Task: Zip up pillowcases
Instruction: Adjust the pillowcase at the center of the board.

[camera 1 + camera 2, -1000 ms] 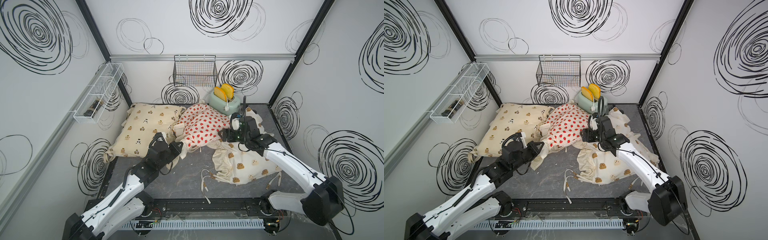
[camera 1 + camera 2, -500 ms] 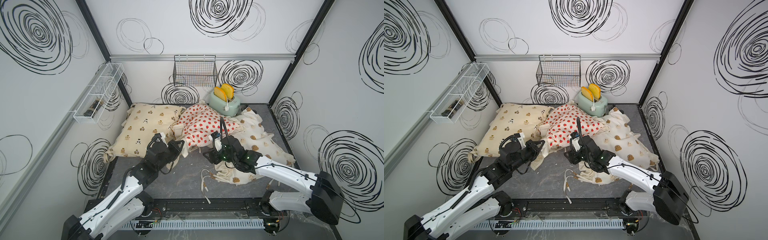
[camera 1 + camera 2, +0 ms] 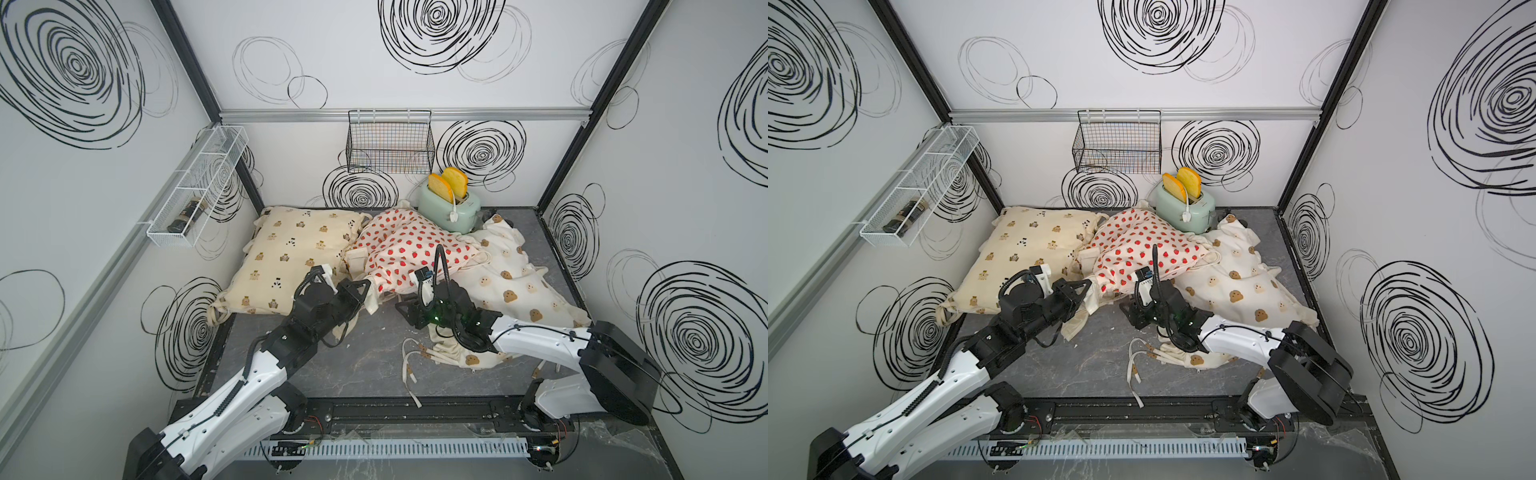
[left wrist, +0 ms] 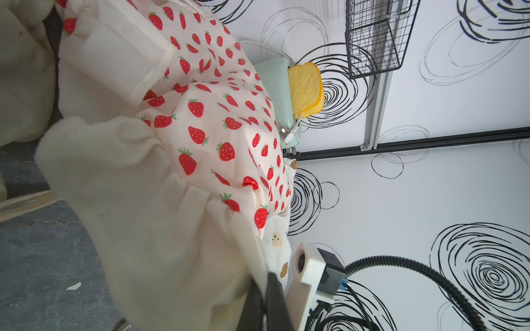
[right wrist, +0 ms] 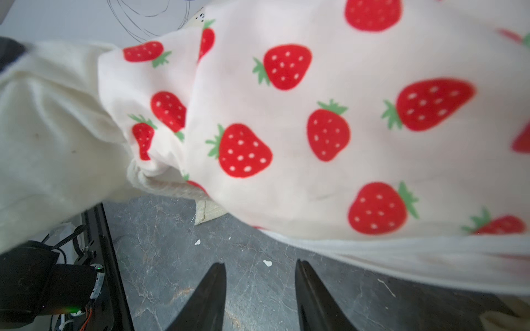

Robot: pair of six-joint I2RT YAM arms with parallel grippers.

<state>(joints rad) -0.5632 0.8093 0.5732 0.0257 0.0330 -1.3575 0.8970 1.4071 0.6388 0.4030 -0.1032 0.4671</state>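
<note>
Three pillowcases lie across the back of the table: a cream one with bears and pandas, a strawberry one in the middle, and a white one with brown bear heads. My left gripper is shut on the cream frill at the strawberry pillowcase's near corner. My right gripper hovers low over the grey table just in front of the strawberry pillowcase. Its jaws are open with nothing between them. No zipper shows.
A mint toaster with toast stands at the back behind the pillowcases. A black wire basket hangs on the back wall and a white wire shelf on the left wall. Loose ties trail toward the table's front edge.
My right arm swung from the back near the toaster forward and left, down to the strawberry pillowcase's near edge, and its jaws narrowed. The left arm kept its grip in place.
</note>
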